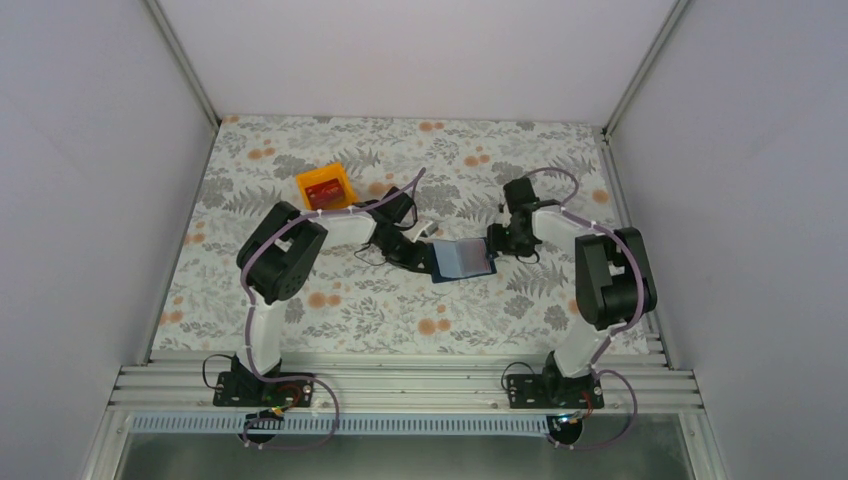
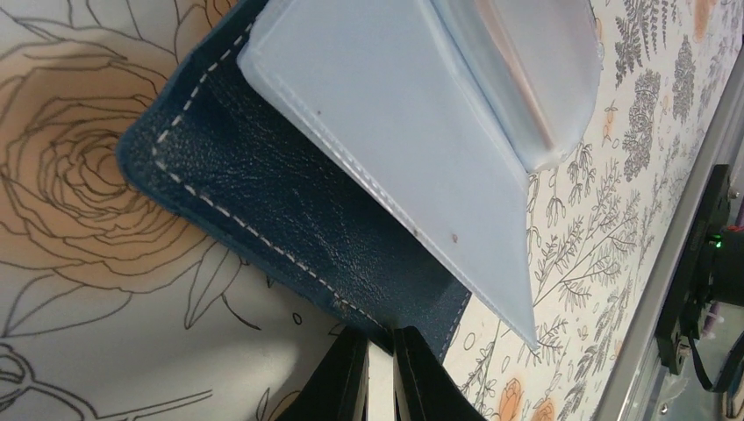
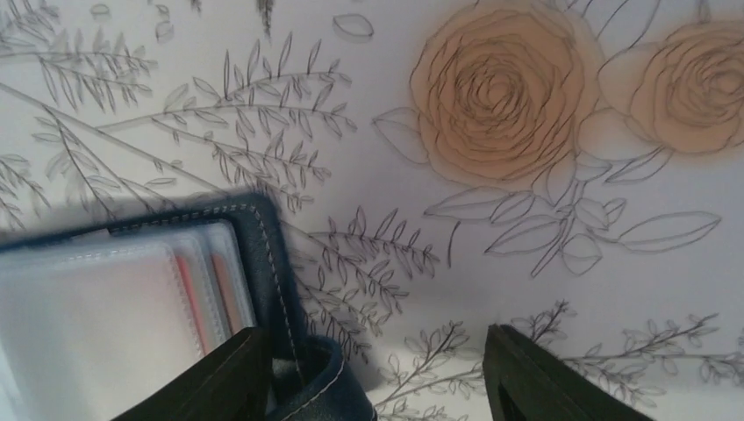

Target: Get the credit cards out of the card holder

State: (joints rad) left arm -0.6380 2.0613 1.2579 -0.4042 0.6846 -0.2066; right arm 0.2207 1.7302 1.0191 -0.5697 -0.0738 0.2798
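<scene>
A small blue leather bifold card holder [image 1: 465,257] with white stitching lies opened on the flower-printed worktop [image 1: 400,320], about midway across it, between the two arms. Its cloudy clear plastic sleeves [image 2: 386,132] are fanned upward off the blue cover.

The left claw [image 2: 377,338] is at the card holder's left edge. In the left wrist view its two black fingers [image 2: 346,381] stand almost together, with the stitched edge of the blue cover running in between them, so they are clamped on the card holder.

The right claw [image 3: 373,338] is at the card holder's right edge with its fingers [image 3: 224,377] well apart, gripping nothing. A curved dark blue tab [image 3: 325,386] of the card holder sits in the gap, just beside one finger; the other finger is over bare worktop. Whether that near finger touches the leather cannot be told.

Thin reddish edges of credit cards [image 3: 189,298] show through the sleeves in the right wrist view, so cards are inside the card holder. One small flat red card [image 1: 328,190] lies in a shallow orange rectangular tray [image 1: 303,182] on the far left of the worktop, well apart from the card holder, beyond the left arm's forearm.
</scene>
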